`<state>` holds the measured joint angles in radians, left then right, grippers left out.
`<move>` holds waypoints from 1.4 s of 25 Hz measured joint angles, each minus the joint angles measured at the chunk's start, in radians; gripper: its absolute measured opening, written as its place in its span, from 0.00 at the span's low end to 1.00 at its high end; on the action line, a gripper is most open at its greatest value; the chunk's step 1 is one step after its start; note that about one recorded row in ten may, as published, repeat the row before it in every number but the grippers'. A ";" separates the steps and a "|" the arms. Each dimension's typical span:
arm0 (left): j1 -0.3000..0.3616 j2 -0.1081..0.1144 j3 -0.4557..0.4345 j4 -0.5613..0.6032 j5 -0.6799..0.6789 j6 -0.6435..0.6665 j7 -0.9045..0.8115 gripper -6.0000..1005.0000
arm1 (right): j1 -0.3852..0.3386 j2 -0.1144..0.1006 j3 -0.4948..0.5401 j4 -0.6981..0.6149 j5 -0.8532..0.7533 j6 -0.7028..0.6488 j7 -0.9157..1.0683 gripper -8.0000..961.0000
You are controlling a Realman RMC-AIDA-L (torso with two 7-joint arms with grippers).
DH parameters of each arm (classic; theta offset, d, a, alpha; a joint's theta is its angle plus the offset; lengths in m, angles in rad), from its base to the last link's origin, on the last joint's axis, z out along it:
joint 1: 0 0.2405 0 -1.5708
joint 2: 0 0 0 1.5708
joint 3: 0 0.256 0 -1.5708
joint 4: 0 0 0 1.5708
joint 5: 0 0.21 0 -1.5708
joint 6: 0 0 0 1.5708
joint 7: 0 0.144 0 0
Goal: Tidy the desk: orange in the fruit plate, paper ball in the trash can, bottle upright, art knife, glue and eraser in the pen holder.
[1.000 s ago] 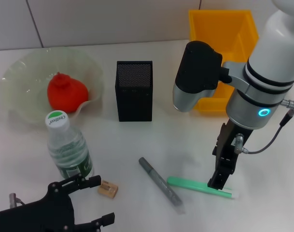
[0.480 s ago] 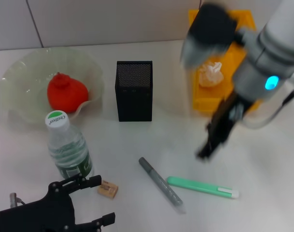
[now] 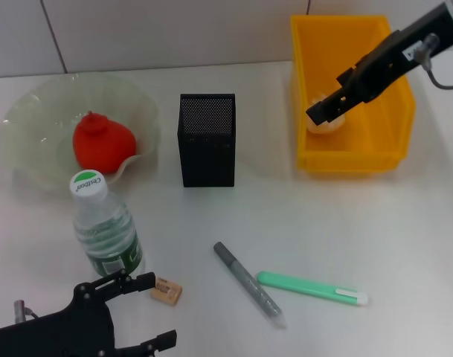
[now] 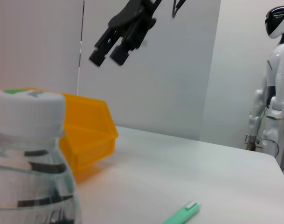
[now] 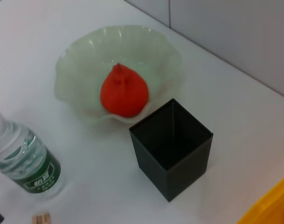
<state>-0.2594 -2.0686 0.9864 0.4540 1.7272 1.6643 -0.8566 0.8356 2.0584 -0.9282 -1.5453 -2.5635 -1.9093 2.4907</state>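
One claw (image 3: 320, 113) — over trash can (image 3: 393, 151)

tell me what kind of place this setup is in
Most likely a robotics lab or test room set up as a mock desk: a plain white table against bare white wall panels, staged props such as the trash can and pen holder, and a white humanoid robot standing in the background.
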 joint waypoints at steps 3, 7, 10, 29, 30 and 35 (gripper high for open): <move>-0.002 0.000 0.000 0.000 0.000 0.000 -0.012 0.84 | -0.064 0.017 -0.057 -0.114 0.015 -0.015 0.004 0.87; -0.002 0.001 -0.001 0.000 -0.002 0.003 -0.018 0.84 | -0.083 0.018 -0.086 -0.169 0.014 -0.050 0.008 0.87; 0.001 -0.001 -0.001 -0.002 -0.002 0.000 -0.013 0.84 | -0.086 0.019 -0.103 -0.165 0.014 -0.081 0.008 0.87; -0.008 -0.001 0.000 -0.018 -0.001 0.007 -0.012 0.84 | -0.124 0.022 -0.502 0.015 -0.045 -0.080 -0.027 0.87; -0.008 -0.001 0.000 -0.018 -0.001 0.007 -0.012 0.84 | -0.120 0.022 -0.512 0.029 -0.045 -0.078 -0.027 0.87; -0.009 -0.001 0.001 -0.022 -0.001 0.003 -0.012 0.84 | -0.105 0.022 -0.564 0.117 -0.046 -0.060 -0.052 0.87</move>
<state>-0.2683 -2.0693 0.9877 0.4320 1.7258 1.6672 -0.8683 0.7307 2.0804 -1.4924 -1.4282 -2.6097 -1.9692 2.4386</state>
